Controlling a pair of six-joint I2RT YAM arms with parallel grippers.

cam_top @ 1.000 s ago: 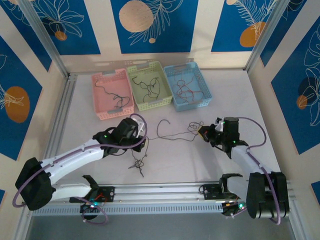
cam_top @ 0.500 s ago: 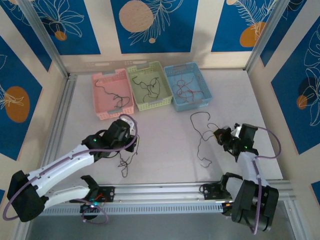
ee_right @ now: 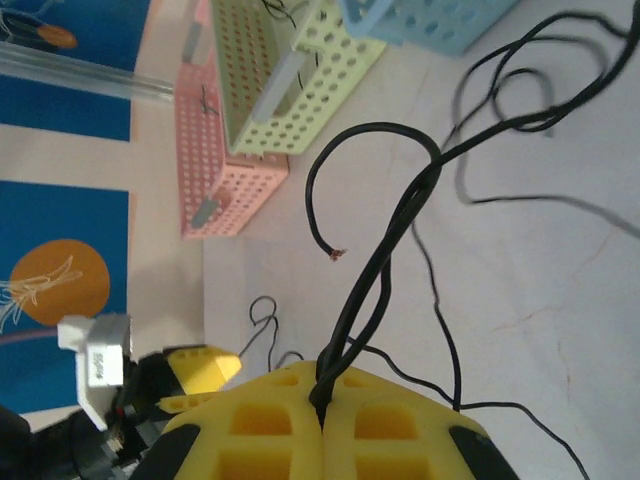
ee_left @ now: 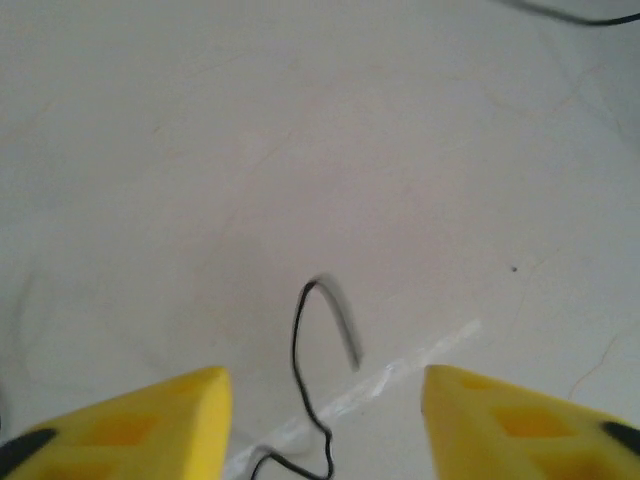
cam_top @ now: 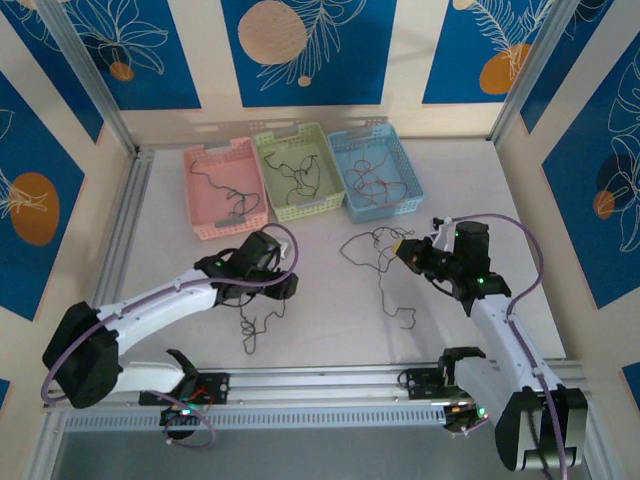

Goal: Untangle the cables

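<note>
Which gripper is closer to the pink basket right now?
Left. The left gripper is just in front of the pink basket; the right gripper is off near the blue basket.

Pink basket beside green basket beside blue basket

Even bright light; the black cable casts a soft, blurred shadow.

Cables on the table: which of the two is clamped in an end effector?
The right-hand cable, pinched in the shut right end effector; the left-hand cable lies loose by the open left end effector.
</note>
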